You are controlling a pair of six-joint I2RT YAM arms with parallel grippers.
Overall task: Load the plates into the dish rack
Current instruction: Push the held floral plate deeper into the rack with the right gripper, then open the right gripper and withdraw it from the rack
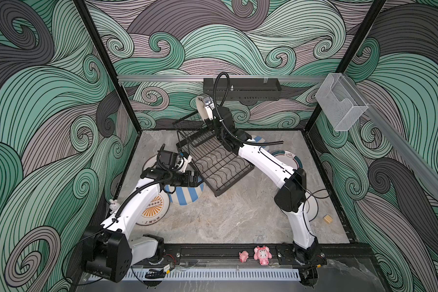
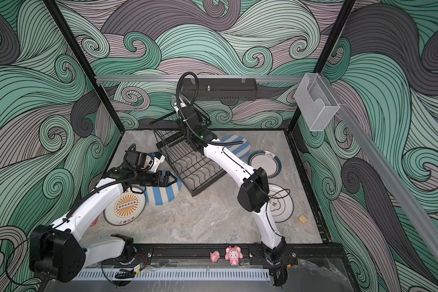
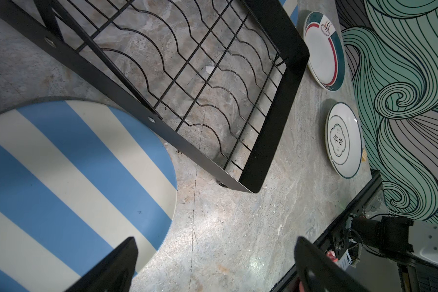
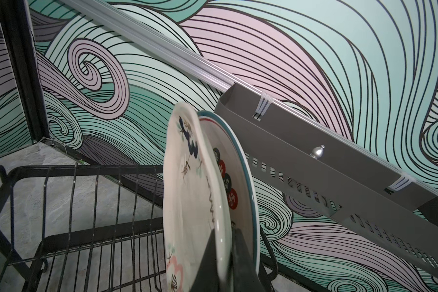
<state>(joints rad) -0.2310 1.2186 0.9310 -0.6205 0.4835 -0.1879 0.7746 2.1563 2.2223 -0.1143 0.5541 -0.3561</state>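
Robot lab test cell: wave-printed panels (image 1: 48, 101) on black frame posts (image 1: 103, 58) enclose a marble-look tabletop (image 1: 225, 215); robot arms (image 1: 142, 202) bolt to a rail (image 1: 213, 252) along the frame's bottom.

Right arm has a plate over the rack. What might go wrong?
The right tool pinches the cream plate only at its rim; it may slip.
A teal-rimmed plate stands right behind; lowering could knock them together.
The open left tool hovers beside the dish rack; it may snag.

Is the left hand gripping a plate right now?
No, the left hand is open, its fingers wide apart with nothing clamped between them, hanging by the edge of the blue-striped plate.
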